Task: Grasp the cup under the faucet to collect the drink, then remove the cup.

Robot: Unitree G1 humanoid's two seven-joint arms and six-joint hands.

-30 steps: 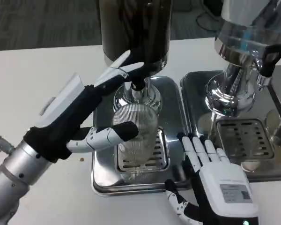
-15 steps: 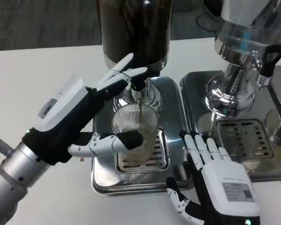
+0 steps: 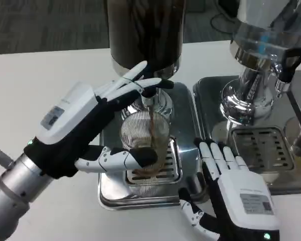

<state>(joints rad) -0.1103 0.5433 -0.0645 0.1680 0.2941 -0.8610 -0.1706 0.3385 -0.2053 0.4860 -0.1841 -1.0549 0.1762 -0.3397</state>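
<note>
Cup (image 3: 144, 134) on drip tray, left hand (image 3: 85, 125) at faucet, drink being poured from faucet (image 3: 151, 90); removal pending, right hand (image 3: 236, 188) spread empty.

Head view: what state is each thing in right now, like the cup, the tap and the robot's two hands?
Cup: upright on the drip tray, partly filled.
Faucet: running, a dark stream falling into the cup.
Left hand: fingers on the faucet, thumb against the cup.
Right hand: open, fingers spread, holding nothing.
Second dispenser: not pouring.
</note>
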